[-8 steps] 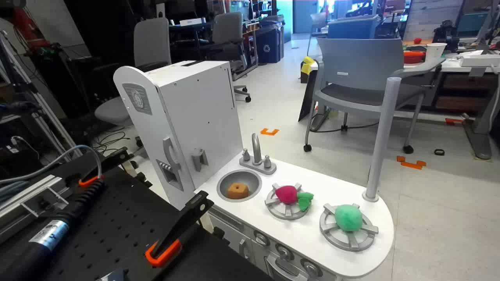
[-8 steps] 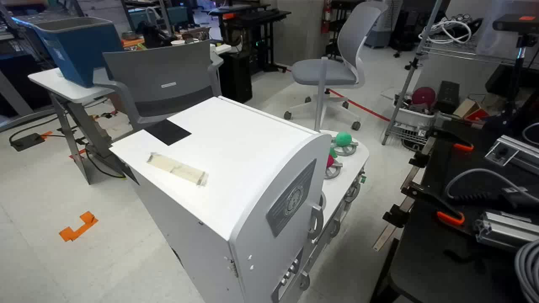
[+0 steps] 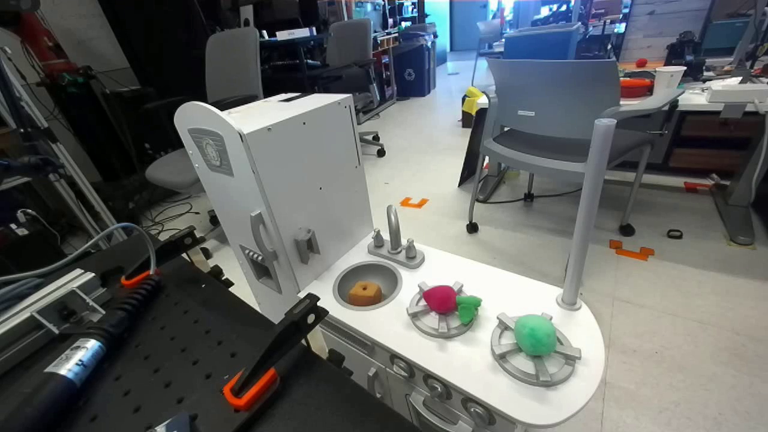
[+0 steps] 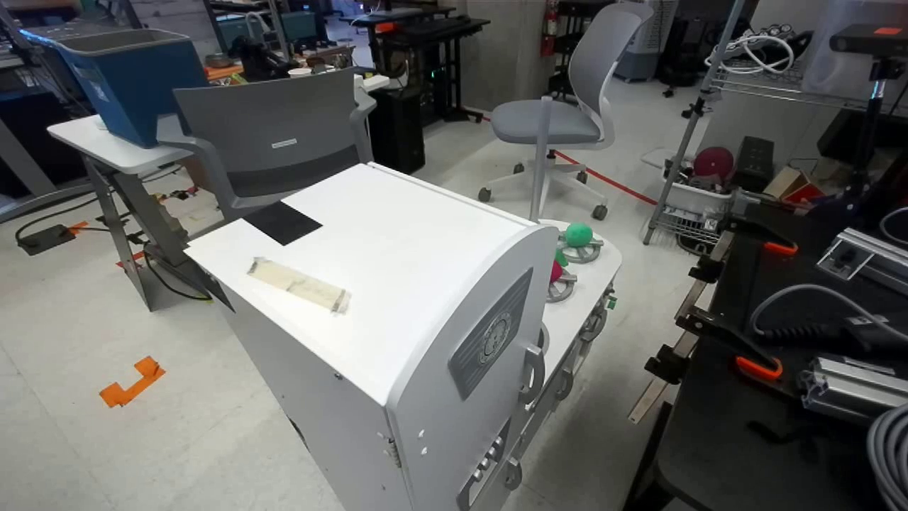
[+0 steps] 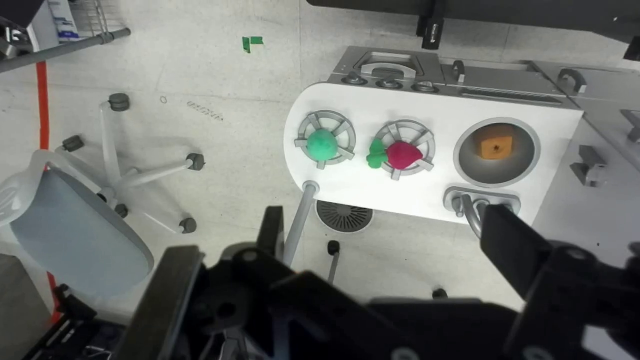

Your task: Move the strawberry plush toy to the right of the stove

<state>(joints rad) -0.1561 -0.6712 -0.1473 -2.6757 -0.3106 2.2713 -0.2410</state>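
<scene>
The strawberry plush toy point(image 3: 441, 299) is magenta-red with a green leafy top and lies on its side on the burner nearer the sink. It also shows in the wrist view point(image 5: 404, 155), and partly behind the white cabinet in an exterior view point(image 4: 556, 272). The stove point(image 3: 504, 293) is the white counter with two grey spoked burners; the wrist view shows it from above point(image 5: 370, 190). A mostly green plush point(image 3: 535, 335) sits on the end burner. My gripper point(image 5: 382, 212) is wide open and empty, high above the counter. Neither exterior view shows it.
A round sink point(image 5: 457, 155) holds a brown block point(image 5: 496, 147), with a silver faucet point(image 3: 394, 231) behind. A tall white cabinet point(image 3: 309, 180) stands at the sink end. A grey post point(image 3: 591, 210) rises at the rounded end. A black table point(image 3: 180, 336) stands along the front.
</scene>
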